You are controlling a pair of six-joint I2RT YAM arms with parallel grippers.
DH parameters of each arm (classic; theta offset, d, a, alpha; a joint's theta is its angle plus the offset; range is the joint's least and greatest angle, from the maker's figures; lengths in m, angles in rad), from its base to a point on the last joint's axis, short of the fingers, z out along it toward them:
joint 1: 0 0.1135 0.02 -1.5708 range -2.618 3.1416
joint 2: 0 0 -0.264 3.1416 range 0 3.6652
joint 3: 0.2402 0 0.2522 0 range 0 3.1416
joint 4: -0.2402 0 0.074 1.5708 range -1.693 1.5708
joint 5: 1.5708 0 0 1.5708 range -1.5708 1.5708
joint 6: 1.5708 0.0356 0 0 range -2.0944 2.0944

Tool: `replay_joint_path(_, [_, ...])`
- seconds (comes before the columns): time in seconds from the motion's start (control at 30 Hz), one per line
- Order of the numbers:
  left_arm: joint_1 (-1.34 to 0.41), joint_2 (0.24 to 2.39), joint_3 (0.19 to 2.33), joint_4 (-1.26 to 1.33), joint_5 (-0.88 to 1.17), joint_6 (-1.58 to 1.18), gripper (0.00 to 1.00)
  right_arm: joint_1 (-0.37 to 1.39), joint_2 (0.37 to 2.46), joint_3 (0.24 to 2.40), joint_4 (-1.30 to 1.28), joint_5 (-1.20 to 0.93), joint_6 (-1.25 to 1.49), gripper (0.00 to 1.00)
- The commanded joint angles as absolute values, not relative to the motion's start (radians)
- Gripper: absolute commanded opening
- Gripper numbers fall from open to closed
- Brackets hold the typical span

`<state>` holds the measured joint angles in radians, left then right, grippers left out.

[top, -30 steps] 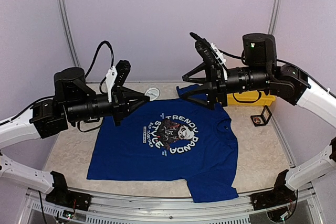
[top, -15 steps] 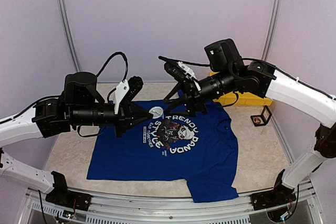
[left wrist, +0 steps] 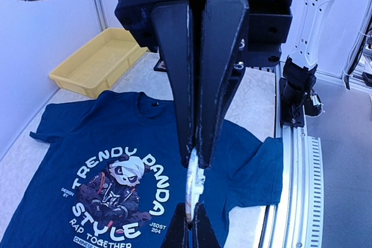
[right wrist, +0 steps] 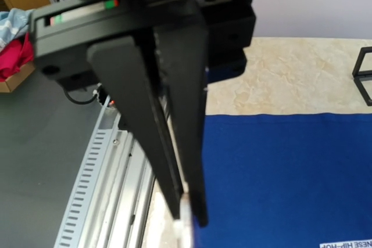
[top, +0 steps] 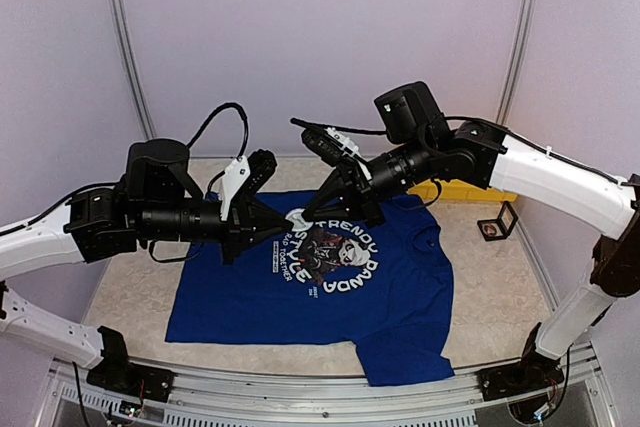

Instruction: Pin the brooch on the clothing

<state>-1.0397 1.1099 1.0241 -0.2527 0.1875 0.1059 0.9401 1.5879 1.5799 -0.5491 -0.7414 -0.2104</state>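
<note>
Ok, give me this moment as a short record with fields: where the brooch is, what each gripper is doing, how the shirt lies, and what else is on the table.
brooch: white disc, held in the air above the shirt's print, not yet pinned
left gripper: shut on one edge of the brooch
right gripper: shut on the brooch from the opposite side, tip to tip with the left
T-shirt: blue, spread flat on the table, panda print facing up
yellow tray: far right of the table, beyond the shirt
</note>
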Motion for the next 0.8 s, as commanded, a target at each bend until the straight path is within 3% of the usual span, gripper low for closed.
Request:
replay_joint_path(0.0, [-1.048,1.092,1.034,-0.196,0.212,0.109,0.00,0.936,1.591,1.591,-0.533,-0.754,-0.198,0.00])
replay_joint_path(0.2, [-1.049,1.072,1.010,-0.126,0.233,0.082,0.00,0.936,1.571,1.546,-0.472,-0.744,-0.152,0.00])
replay_joint_path(0.23, [-1.049,1.069,1.008,-0.121,0.228,0.079,0.06,0.936,1.560,1.528,-0.446,-0.721,-0.133,0.00])
replay_joint_path(0.33, [-1.048,1.049,0.975,-0.079,0.185,0.074,0.38,0.932,1.497,1.456,-0.315,-0.657,-0.053,0.00])
replay_joint_path(0.37, [-1.048,1.037,0.957,-0.052,0.165,0.071,0.43,0.931,1.472,1.428,-0.258,-0.655,-0.022,0.00])
replay_joint_path(0.5, [-1.045,0.986,0.861,0.121,0.159,0.031,0.51,0.932,1.360,1.245,0.075,-0.719,0.125,0.00])
replay_joint_path(0.6, [-1.045,0.983,0.816,0.267,0.224,-0.014,0.65,0.931,1.326,1.146,0.294,-0.732,0.197,0.00])
replay_joint_path(0.77, [-1.045,1.045,0.856,0.334,0.258,-0.066,0.64,0.931,1.324,1.107,0.361,-0.720,0.214,0.00])
